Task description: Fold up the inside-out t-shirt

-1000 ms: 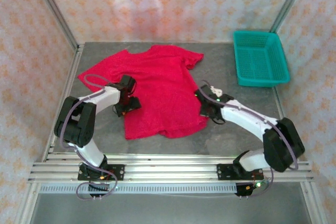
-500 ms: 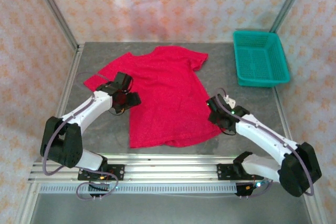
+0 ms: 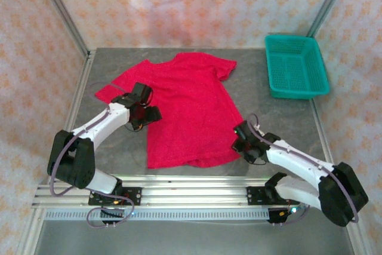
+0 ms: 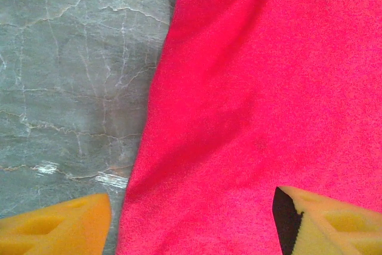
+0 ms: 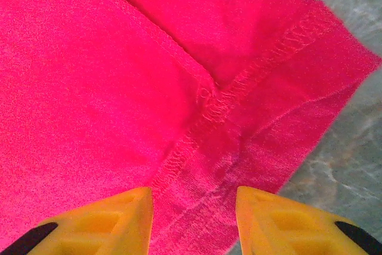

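— How does the shirt (image 3: 185,108) look?
— Bright red, spread flat in the middle of the bench (image 3: 280,117), neck towards the far wall, stitched hem seams showing.
— Anything gripping it?
— No. The left end effector (image 4: 194,207) is spread wide over its left edge. The right end effector (image 5: 194,198) is parted over the near right hem corner.
— And the room?
— Grey veined surface, teal basket (image 3: 296,67) far right, peach-patterned walls (image 3: 179,4).

T-shirt (image 4: 256,88) cropped by wrist-view edges — left pincer (image 3: 145,113) leaves its side edge in view.

Matt, finely textured cloth t-shirt (image 3: 191,111); veined stone-look table (image 3: 280,117).
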Available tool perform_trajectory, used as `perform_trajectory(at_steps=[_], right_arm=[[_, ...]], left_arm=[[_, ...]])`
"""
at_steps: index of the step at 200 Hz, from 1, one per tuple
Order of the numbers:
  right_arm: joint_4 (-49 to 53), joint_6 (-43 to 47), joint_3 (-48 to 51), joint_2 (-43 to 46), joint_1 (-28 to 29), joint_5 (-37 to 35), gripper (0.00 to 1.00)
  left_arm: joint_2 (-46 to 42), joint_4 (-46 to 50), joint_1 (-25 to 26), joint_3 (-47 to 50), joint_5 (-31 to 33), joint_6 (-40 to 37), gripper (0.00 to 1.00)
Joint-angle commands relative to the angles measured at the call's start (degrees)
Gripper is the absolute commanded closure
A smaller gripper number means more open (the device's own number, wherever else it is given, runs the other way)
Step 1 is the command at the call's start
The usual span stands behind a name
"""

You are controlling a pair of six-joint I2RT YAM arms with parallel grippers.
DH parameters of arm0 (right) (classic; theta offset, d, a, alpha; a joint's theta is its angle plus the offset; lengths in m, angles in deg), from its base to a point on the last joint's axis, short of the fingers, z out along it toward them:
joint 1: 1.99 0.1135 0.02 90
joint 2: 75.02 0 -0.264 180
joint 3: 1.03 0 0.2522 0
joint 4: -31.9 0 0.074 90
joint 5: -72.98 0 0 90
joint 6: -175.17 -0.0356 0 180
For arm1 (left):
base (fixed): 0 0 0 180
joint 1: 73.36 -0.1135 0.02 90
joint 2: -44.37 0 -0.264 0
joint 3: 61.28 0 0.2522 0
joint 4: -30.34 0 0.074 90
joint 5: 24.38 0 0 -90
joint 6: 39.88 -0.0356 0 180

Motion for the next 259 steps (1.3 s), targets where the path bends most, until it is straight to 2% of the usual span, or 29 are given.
perform_trajectory(at_steps=[1, 56, 106, 129, 145, 162, 184, 213, 225, 229, 234, 259], right_arm=[[-2.88, -1.03, -0.22, -3.14, 0.35, -1.43, 0.58], [-1.17, 1.45, -3.00, -5.11, 0.35, -4.09, 0.70], [-0.64, 2.67, -3.72, -7.43, 0.35, -5.09, 0.70], [-0.73, 3.28, -4.19, -8.31, 0.35, -5.96, 0.85], [0.02, 4.00, -5.13, -8.63, 0.35, -6.90, 1.00], [2.24, 4.92, -7.26, -7.83, 0.31, -7.61, 1.00], [5.89, 6.16, -11.36, -3.76, 0.35, -8.56, 1.00], [7.79, 7.11, -17.25, 1.08, -0.18, -9.64, 1.00], [7.38, 7.20, -19.01, 1.89, -1.05, -9.11, 1.00], [7.17, 7.20, -19.42, 2.00, -1.42, -8.72, 1.00], [6.92, 7.20, -19.80, 1.93, -1.86, -8.22, 1.00], [5.08, 7.07, -21.28, 0.67, -4.72, -4.73, 1.00]], left_arm=[[0.56, 1.77, 0.37, -0.84, -0.13, -0.01, 0.27], [0.00, 2.52, 0.79, -1.18, 0.27, -0.10, 0.27], [0.21, 2.94, 1.15, -1.38, 0.90, -0.36, 0.27], [0.39, 3.06, 1.24, -1.56, 0.95, -0.36, 0.28], [0.09, 3.29, 1.46, -1.84, 1.18, -0.58, 0.29], [-1.19, 2.10, 2.81, -2.11, 0.70, -2.74, 0.30], [-3.38, -0.65, 7.39, -3.58, -1.88, -9.84, 0.27], [-5.18, -4.95, 18.63, -5.44, 2.04, -21.35, 0.19], [-6.18, -10.13, 22.66, -3.48, 2.21, -24.15, 0.15], [-6.62, -12.03, 23.74, -2.53, 2.07, -24.95, 0.06], [-7.23, -15.15, 25.04, -1.10, 1.91, -25.76, 0.01], [-10.81, -30.92, 31.95, 7.33, 1.84, -29.40, 0.00]])
